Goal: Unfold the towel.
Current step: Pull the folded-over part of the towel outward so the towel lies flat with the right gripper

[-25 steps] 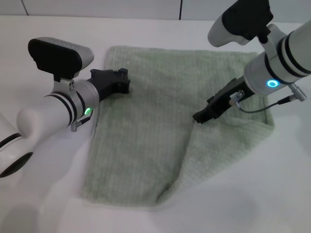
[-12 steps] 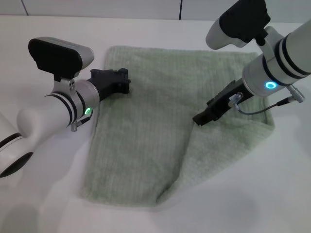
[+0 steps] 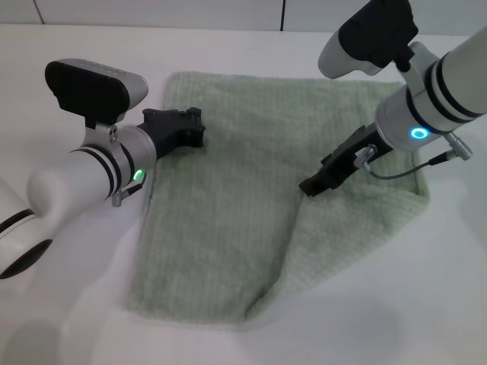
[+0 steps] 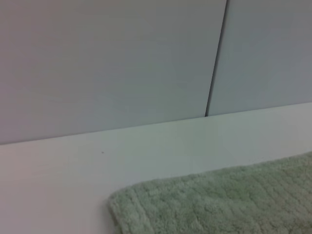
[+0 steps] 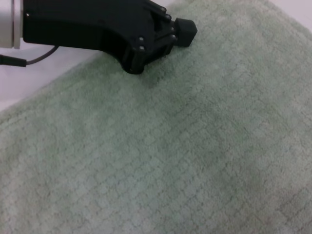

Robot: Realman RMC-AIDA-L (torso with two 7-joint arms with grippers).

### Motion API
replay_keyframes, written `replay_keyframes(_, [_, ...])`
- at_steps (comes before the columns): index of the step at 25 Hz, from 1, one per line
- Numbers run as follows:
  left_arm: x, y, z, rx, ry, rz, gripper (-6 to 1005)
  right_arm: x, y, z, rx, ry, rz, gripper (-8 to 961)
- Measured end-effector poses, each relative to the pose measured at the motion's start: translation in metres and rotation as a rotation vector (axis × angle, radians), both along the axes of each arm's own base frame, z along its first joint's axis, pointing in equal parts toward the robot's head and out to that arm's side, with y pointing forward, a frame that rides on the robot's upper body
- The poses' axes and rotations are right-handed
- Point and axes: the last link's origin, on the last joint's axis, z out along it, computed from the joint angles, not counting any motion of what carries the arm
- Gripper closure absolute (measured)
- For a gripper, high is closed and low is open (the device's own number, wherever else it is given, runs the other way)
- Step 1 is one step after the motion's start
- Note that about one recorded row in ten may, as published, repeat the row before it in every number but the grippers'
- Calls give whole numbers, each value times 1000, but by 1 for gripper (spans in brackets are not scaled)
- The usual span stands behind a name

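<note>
We are viewing a pale sage-green plush ribbed towel (image 3: 251, 190) lying on the white desk (image 3: 68, 53), one flap doubled over. Soft and limp, it wants gripping by the hemmed corner. Right pincer (image 3: 310, 185) is touching it, partly open; left pincer (image 3: 194, 129), cannot tell.

The large pale sage-green plush towel (image 3: 243, 190) with fine ribbed texture lies mostly flat on the white surface. Its right portion is folded over, forming a diagonal flap whose edge runs toward the near hem.
</note>
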Motion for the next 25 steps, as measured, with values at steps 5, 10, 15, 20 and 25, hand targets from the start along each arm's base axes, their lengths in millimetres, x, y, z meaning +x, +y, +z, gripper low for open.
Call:
replay_keyframes(5, [0, 0, 0, 0, 0, 0, 1001, 1, 1, -3, -2, 0, -1, 345])
replay_keyframes(10, [0, 0, 0, 0, 0, 0, 1001, 2, 0, -7, -9, -8, 1, 345])
replay_keyframes(15, [0, 0, 0, 0, 0, 0, 1001, 1, -1, -11, -18, -11, 11, 346])
replay_keyframes(20, [0, 0, 0, 0, 0, 0, 1001, 1, -1, -11, -19, -12, 11, 410])
replay_keyframes(25, [0, 0, 0, 0, 0, 0, 1001, 1, -1, -11, -19, -11, 11, 501])
